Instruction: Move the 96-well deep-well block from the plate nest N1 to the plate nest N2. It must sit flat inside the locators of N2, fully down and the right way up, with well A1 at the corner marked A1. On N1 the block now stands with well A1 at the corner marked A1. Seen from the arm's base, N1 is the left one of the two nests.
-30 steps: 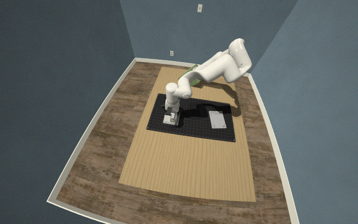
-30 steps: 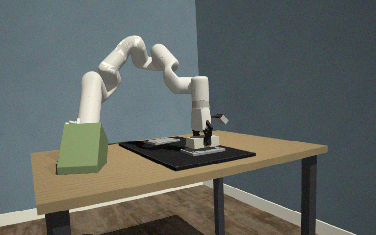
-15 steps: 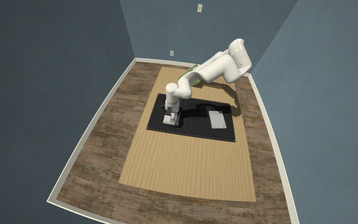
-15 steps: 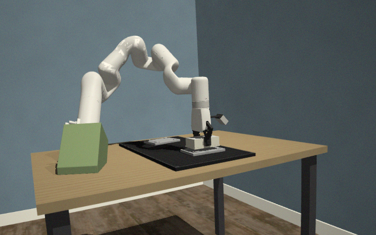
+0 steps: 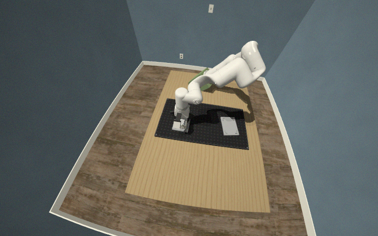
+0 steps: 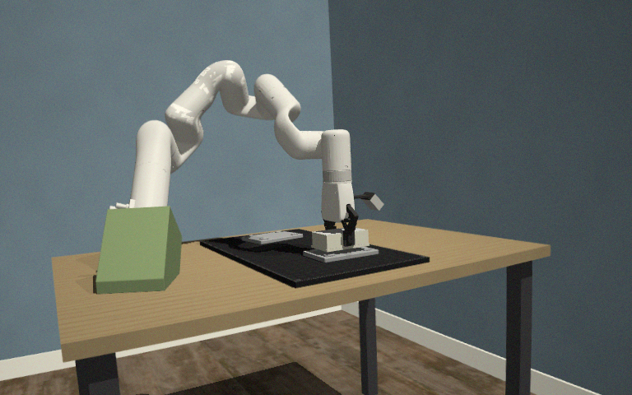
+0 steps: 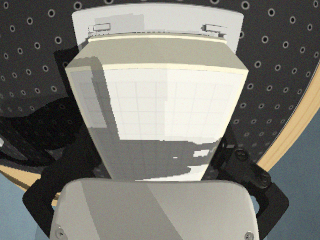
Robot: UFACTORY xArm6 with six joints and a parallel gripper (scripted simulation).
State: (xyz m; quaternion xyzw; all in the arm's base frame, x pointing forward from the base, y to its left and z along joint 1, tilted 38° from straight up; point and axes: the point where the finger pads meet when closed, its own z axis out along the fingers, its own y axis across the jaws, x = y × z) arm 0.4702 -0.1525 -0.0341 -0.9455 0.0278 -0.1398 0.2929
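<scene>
The white deep-well block (image 5: 181, 125) (image 6: 337, 239) (image 7: 160, 107) is upright and low over nest N2 (image 6: 340, 254), whose grey far edge with two locators shows beyond the block in the wrist view (image 7: 156, 20). I cannot tell whether the block is fully down. My gripper (image 6: 346, 233) (image 5: 181, 122) points straight down and is shut on the block, with its black fingers on the two long sides (image 7: 154, 167). Nest N1 (image 5: 229, 125) (image 6: 275, 237) is a flat grey plate with nothing on it.
Both nests sit on a black perforated baseplate (image 5: 202, 125) on the wooden table. A green box (image 6: 137, 248) stands at the arm's base, away from the nests. The arm's shadow lies across the baseplate between the nests.
</scene>
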